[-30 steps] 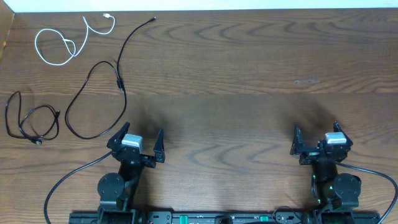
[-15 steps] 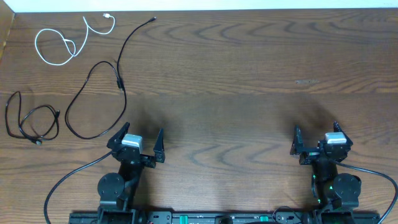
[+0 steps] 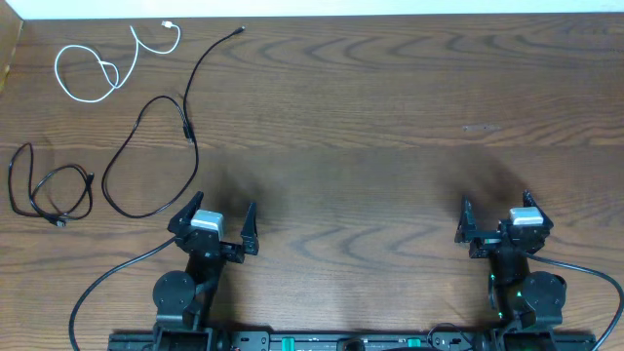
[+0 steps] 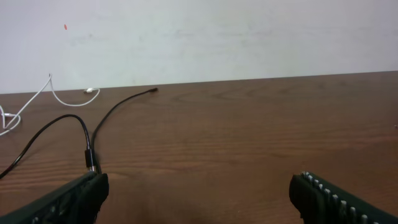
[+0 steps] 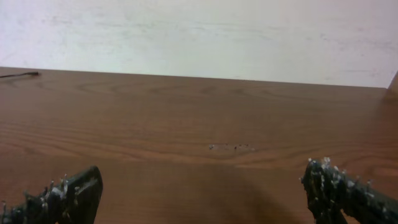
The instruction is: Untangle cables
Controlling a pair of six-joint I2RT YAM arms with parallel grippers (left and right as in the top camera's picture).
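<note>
Three cables lie apart on the left of the wooden table. A white cable (image 3: pixel 97 68) loops at the far left. A long black cable (image 3: pixel 156 136) curves from the far edge toward my left gripper; it also shows in the left wrist view (image 4: pixel 93 134). A short black cable (image 3: pixel 54 190) is coiled at the left edge. My left gripper (image 3: pixel 216 222) is open and empty near the front edge, just right of the long cable's loop. My right gripper (image 3: pixel 494 219) is open and empty at the front right, far from all cables.
A pale wall runs along the table's far edge (image 4: pixel 249 78). The table's left edge (image 3: pixel 8 68) is close to the white and coiled cables. A small scuff mark (image 3: pixel 481 128) shows on the wood at the right.
</note>
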